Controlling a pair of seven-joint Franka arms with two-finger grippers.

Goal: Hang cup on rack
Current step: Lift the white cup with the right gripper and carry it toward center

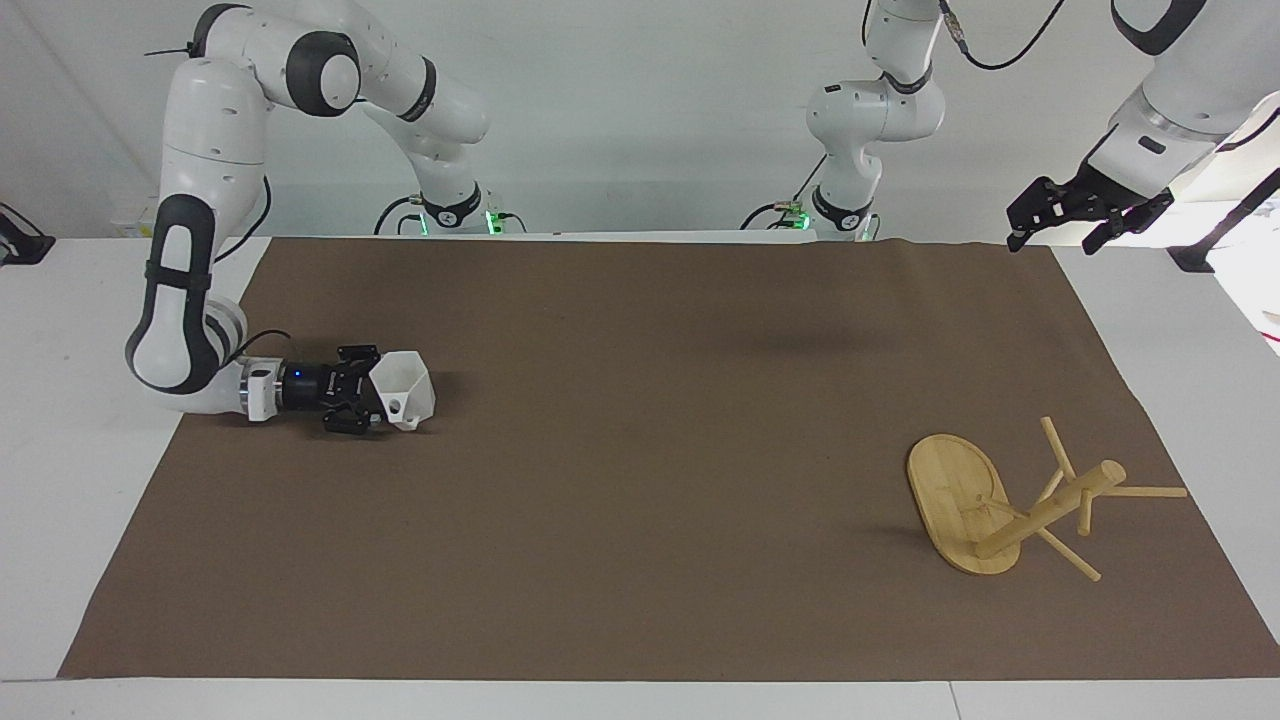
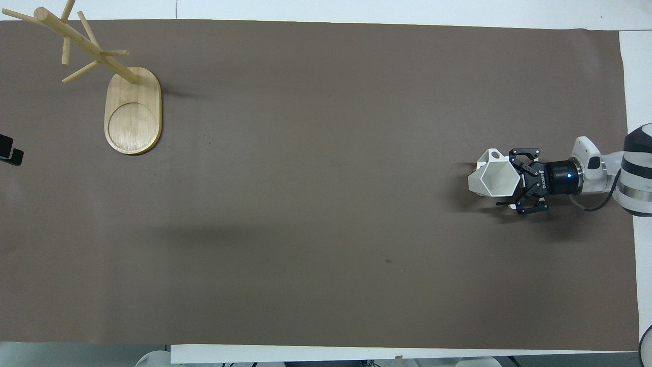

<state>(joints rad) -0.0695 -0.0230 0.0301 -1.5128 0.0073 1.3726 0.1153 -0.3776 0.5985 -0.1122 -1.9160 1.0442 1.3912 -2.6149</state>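
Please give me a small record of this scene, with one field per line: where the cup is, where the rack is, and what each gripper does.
cup: white faceted cup standing on the brown mat, toward the right arm's end of the table
rack: bamboo rack upright on the mat, toward the left arm's end, nothing on its pegs
right gripper: right gripper low at the mat, lying sideways, open fingers around the cup's side
left gripper: left gripper raised, over the mat at the left arm's end, waiting
task state: cup not yet lifted
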